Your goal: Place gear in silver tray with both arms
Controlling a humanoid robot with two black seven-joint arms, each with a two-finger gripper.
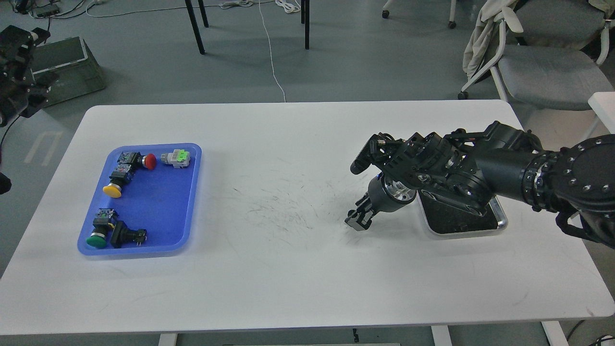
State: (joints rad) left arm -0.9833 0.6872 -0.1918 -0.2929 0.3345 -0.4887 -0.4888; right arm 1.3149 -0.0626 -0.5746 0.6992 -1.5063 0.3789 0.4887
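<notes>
The gear, several push-button switches with red [149, 161], yellow [112, 190] and green [96, 240] caps, lies in the blue tray [163, 211] at the table's left. The silver tray [499, 222] sits at the right, its upper part hidden under my right arm. My right gripper [358, 218] points down at the bare tabletop just left of the silver tray; its dark fingers cannot be told apart and nothing shows in them. My left gripper [21, 41] hangs off the table beyond its far left corner, dark and end-on.
A grey-and-green switch [176, 157] and black switch bodies [126, 235] also lie in the blue tray. Scuff marks cover the white table's [288, 269] middle. Chairs [543, 72] and table legs stand on the floor behind.
</notes>
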